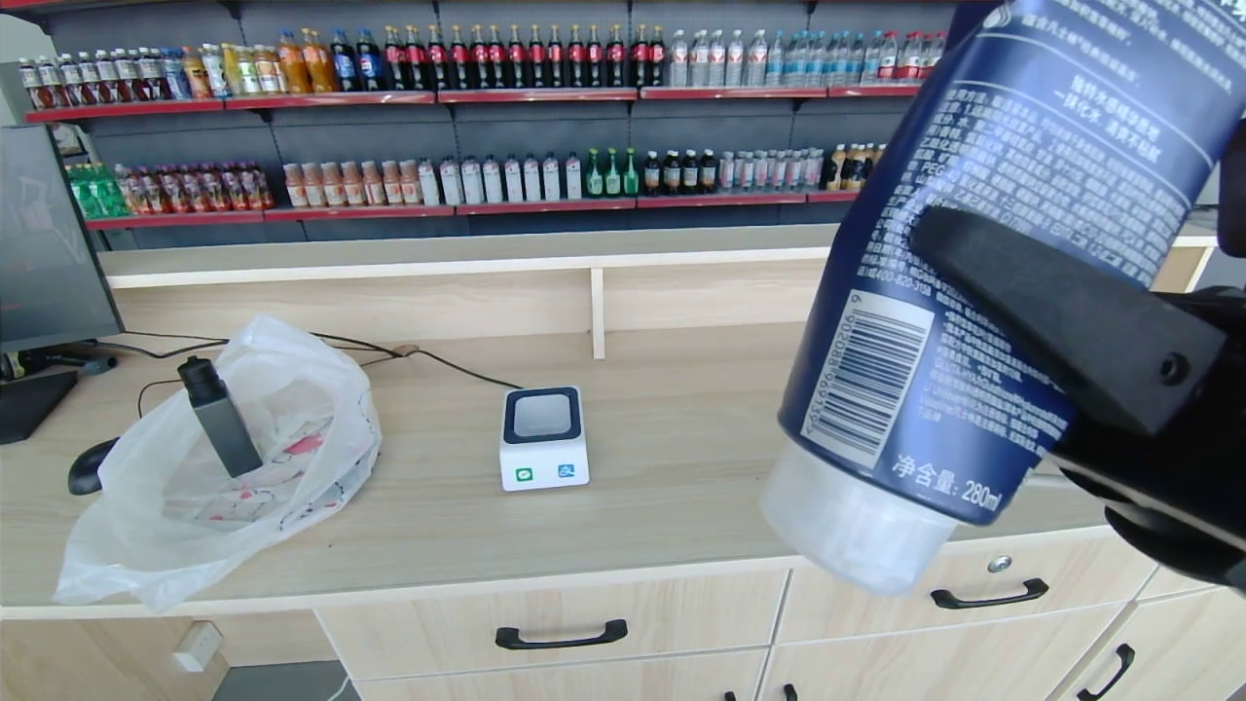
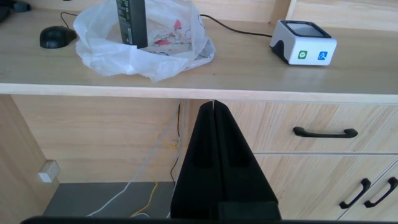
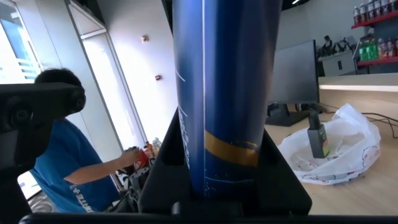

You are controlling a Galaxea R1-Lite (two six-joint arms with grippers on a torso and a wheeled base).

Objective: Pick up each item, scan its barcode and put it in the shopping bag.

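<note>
One item down, one in hand: a dark bottle [image 1: 219, 414] stands upright inside the white shopping bag [image 1: 321, 458] at the left of the counter [image 1: 681, 467], which suggests the first item has been bagged. The second, a blue tube [image 1: 973, 292], is in the air at the right, close to the head camera and well apart from both the bag and the scanner [image 1: 544, 438] at mid-counter.

The tube hangs tilted, its pale cap [image 1: 857, 526] pointing down and its barcode [image 1: 871, 375] facing the head camera, not the scanner's window. Whether it has been scanned cannot be told; judging by where it hangs, the scan and the drop into the bag both look left to do.

The right end effector [image 3: 221, 177] is clamped on the tube's body, one black finger [image 1: 1061, 312] lying across the printed side and the other behind it, the gap between them no wider than the tube.

The left end effector [image 2: 213, 112] hangs below the counter's front edge, before the drawers. Its fingers are pressed together and hold nothing, and it touches neither the bag nor the scanner.
</note>
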